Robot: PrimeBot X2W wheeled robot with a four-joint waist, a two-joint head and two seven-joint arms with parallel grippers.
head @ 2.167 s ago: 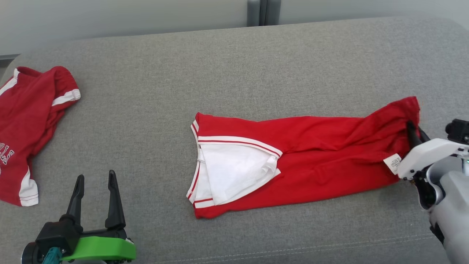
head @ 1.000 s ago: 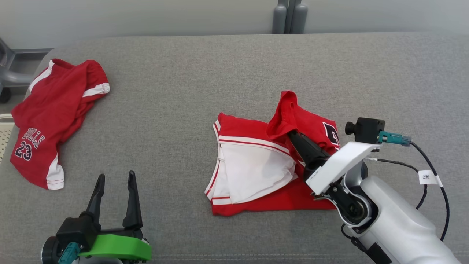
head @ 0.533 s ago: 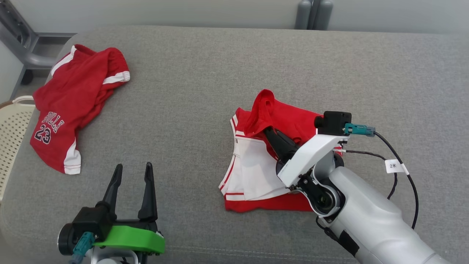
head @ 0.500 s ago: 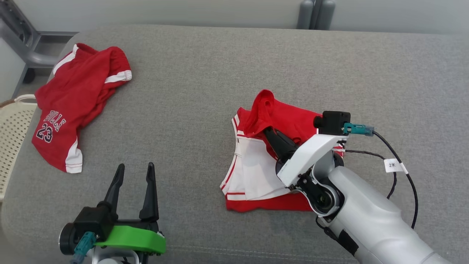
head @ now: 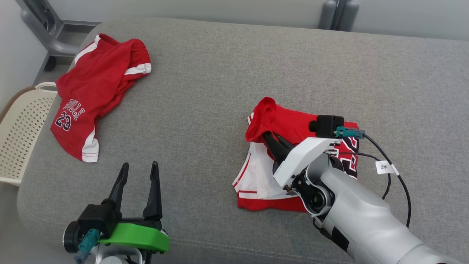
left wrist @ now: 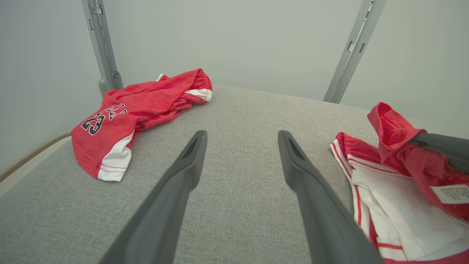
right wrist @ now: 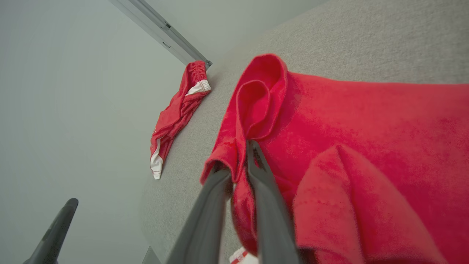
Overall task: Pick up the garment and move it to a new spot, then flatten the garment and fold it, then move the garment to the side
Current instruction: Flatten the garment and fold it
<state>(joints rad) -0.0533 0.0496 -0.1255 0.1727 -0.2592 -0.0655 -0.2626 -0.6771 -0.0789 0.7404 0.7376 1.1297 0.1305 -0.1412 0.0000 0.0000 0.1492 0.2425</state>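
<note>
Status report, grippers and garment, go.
Left gripper open, clear of cloth. Right gripper shut on garment, raised fold. Other red shorts lie apart, nothing obstructing.

red garment (head: 289, 123) with white stripes, grey cushion (head: 220, 73)

Grey woven cushion (head: 205, 73): broad, rounded at the corners, stitched with a seam (head: 256, 250) along the near edge. Backed by a plain pale wall (head: 183, 7). Flanked behind by two grey posts (head: 329, 14) and, at the far left, by a grey metal frame (head: 58, 47). Cream perforated basket (head: 22, 124) set beside the left end. Lit softly and evenly.
</note>
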